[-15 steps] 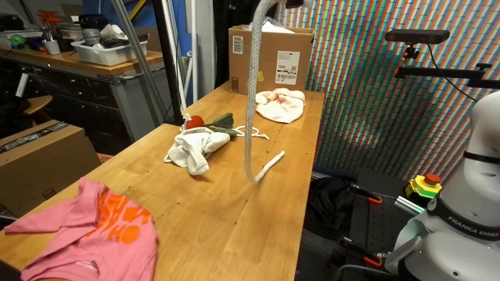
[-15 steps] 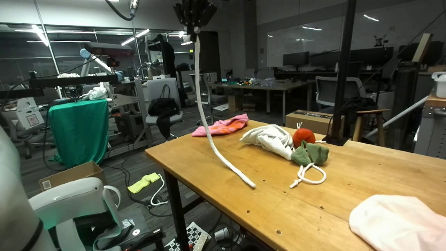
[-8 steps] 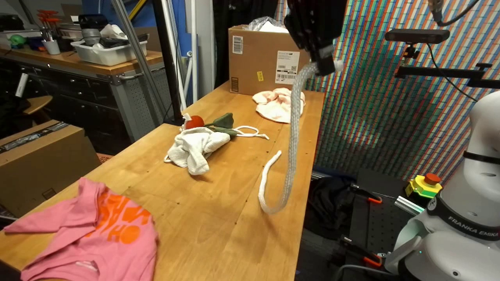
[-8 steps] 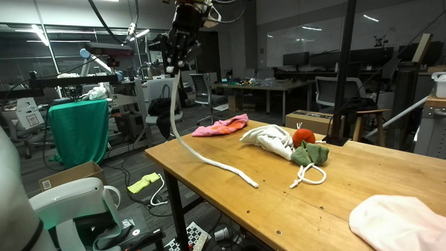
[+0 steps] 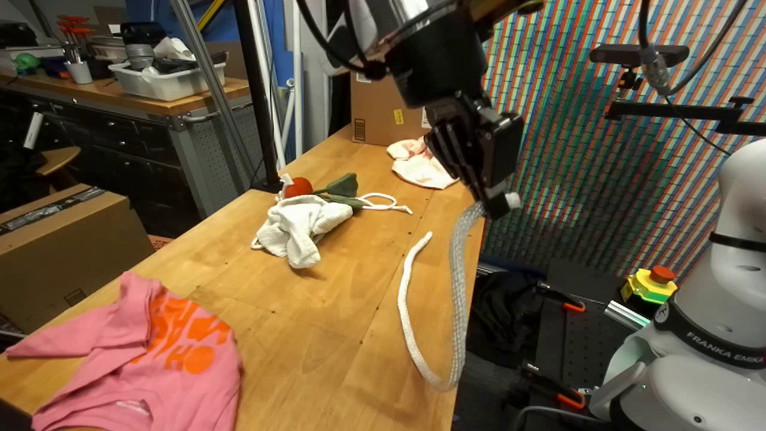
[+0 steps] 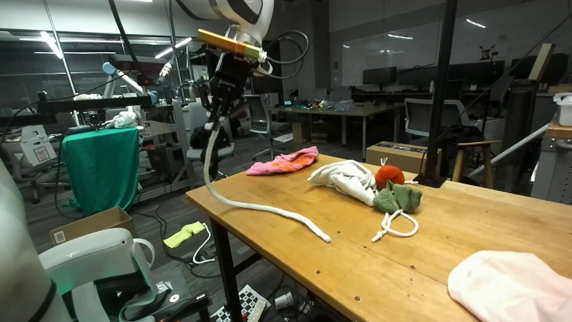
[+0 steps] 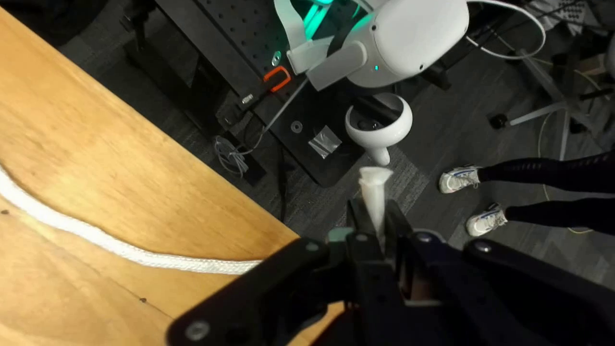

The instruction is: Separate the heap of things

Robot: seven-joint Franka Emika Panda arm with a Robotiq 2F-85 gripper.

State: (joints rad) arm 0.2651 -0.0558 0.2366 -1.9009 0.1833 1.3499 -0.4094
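1. At the far left in an exterior view, the pink garment (image 5: 140,377) with orange lettering lies partly folded on the table (image 5: 317,323), well apart from everything else. It looks sorted and seems to need nothing more.

2. Next comes what remains of the heap (image 5: 328,216), around the middle of the table: the white cloth (image 5: 293,224) is bunched against the red round thing (image 5: 299,187) and the green leafy pieces (image 5: 342,187), with a thin white cord (image 5: 383,208) looping out beside them. That cluster has yet to be parted.

3. Behind and further right, the pale pink cloth (image 5: 419,167) lies by itself near the cardboard box (image 5: 383,114), probably set aside.

4. Then the white rope (image 5: 459,281) hangs in a bow, one end resting on the wood. The step in hand appears to be giving it a place of its own.

5. Rightmost, the gripper (image 5: 497,206) has its jaws narrow, pinching the rope near its end, a short stub poking out. The wrist view shows floor (image 7: 432,139) beyond, so the held end may be past the table's edge. The next move calls for bringing it inward, lowering and releasing; let go here, the rope could slide off. After that, the white cloth is the likely pick.
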